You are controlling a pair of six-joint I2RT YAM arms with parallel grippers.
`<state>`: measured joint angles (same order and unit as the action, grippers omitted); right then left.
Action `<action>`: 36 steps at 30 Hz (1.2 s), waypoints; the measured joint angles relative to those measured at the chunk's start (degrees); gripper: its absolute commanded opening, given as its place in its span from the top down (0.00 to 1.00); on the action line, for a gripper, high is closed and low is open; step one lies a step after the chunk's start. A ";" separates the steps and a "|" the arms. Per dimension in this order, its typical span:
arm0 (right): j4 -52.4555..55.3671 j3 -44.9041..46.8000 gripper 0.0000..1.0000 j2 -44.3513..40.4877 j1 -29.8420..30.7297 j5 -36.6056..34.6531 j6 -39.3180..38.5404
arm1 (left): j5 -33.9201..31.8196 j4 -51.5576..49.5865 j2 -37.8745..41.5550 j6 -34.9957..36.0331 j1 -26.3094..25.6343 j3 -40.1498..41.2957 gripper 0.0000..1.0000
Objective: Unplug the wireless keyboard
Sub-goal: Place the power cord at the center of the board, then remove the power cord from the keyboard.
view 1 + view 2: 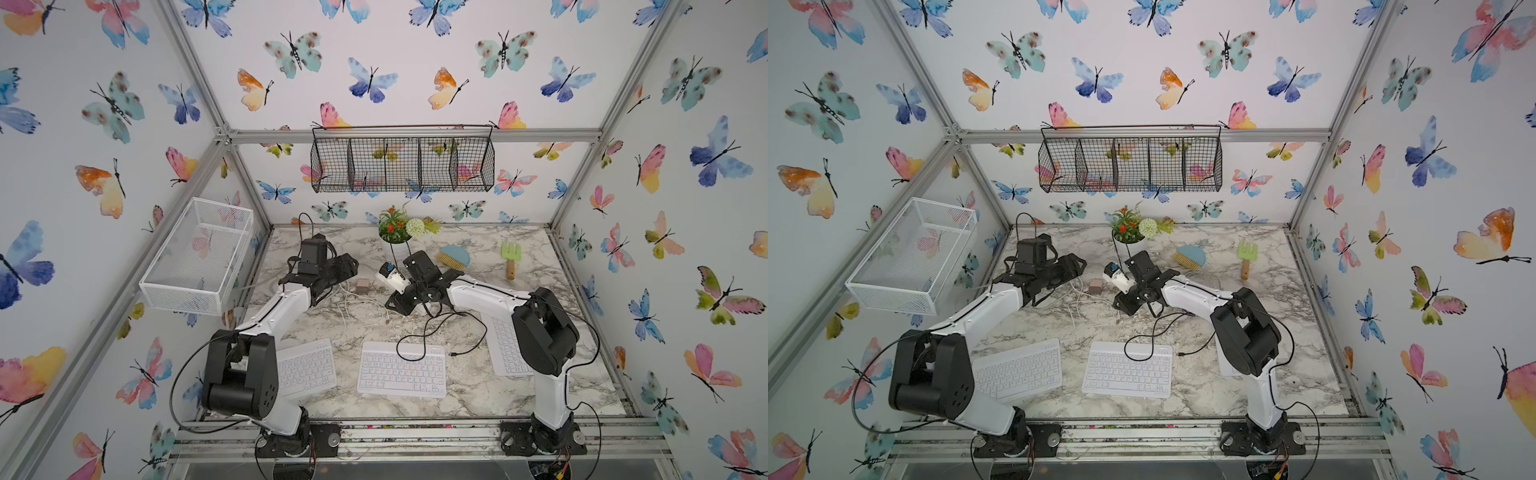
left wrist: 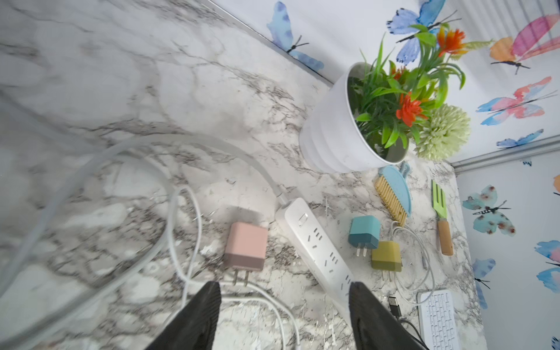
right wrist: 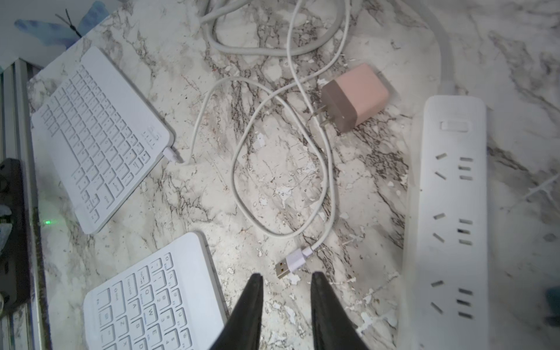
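White-shelled left arm (image 1: pixel 278 309) and right arm (image 1: pixel 478 293) stretched toward far centre; left gripper (image 2: pixel 285 292) spread wide, empty; right gripper (image 3: pixel 287 276) barely parted, empty; wireless keyboard (image 1: pixel 401 374) near centre, flat, pastel-tinted keys, black cable (image 1: pixel 398 347) across far edge.

I'm looking into a small booth w/ walls (image 1: pixel 457 104) papered in white, showing watercolour butterflies in pink, blue, teal & orange. Silver aluminium framing (image 1: pixel 257 136) is running along the corners. A black wire basket (image 1: pixel 402 164) is hanging on the back wall and a white mesh basket (image 1: pixel 199 253) on the left-hand wall. A grey-veined marble-look tabletop (image 1: pixel 469 399) is lying below. Soft, even light is filling the space.
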<state>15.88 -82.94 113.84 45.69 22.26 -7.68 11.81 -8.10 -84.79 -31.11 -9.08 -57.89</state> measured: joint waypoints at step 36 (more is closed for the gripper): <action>-1.95 -17.29 0.63 19.19 15.26 7.45 -36.52 | -15.28 -27.96 23.15 -19.98 3.91 29.73 0.37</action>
<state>13.93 -100.22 133.03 60.95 29.71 -44.21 -3.46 -36.05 -61.65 -51.09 -5.17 -28.16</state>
